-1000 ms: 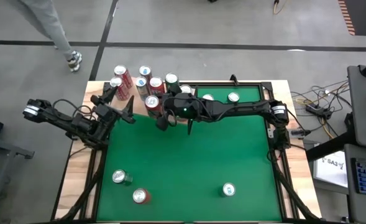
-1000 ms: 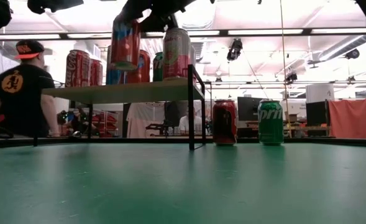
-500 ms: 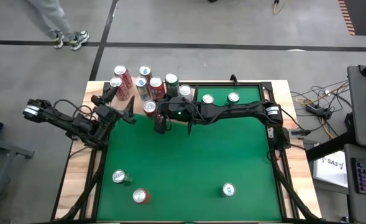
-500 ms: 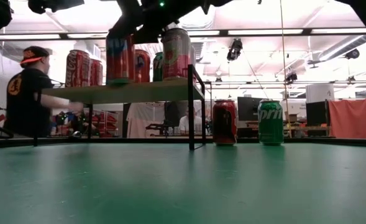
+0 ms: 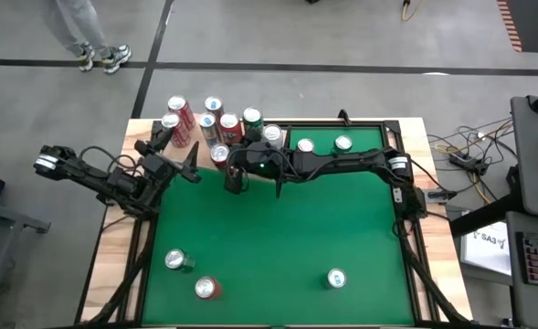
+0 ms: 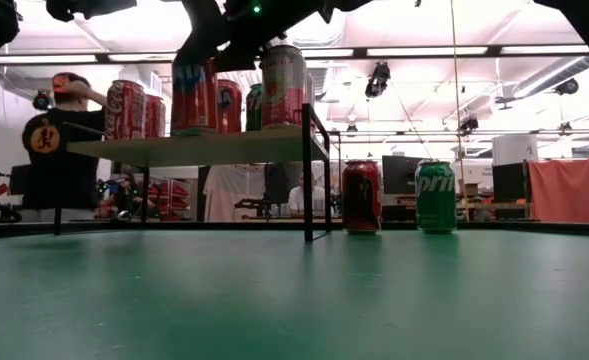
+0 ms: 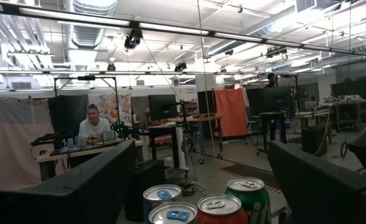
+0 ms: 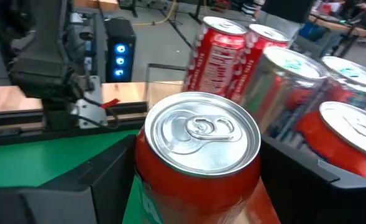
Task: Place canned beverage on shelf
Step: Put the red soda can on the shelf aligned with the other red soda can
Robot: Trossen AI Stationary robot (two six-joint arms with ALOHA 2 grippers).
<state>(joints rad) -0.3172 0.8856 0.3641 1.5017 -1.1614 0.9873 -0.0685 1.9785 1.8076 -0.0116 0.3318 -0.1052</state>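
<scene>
- High view: the right claw [image 5: 235, 179] sits at the front edge of the shelf [image 5: 216, 174], fingers around a red can [image 5: 220, 156] that stands among the other cans there; eight can tops show on the shelf in all. Five more cans stand on the green worktop [image 5: 278, 238]: two at the far edge, three near the front. The left claw [image 5: 183, 158] waits just beside the shelf's left end
- Low view: the held can [image 6: 195, 97] rests upright on the shelf board [image 6: 199, 149], so I judge placing is nearly done; letting go and backing away remain
- Left wrist view: the left claw's fingers [image 7: 96, 186] stand wide apart, nothing between them
- Right wrist view: the red can [image 8: 198, 155] fills the gap between the dark fingers [image 8: 102, 180], still clasped
</scene>
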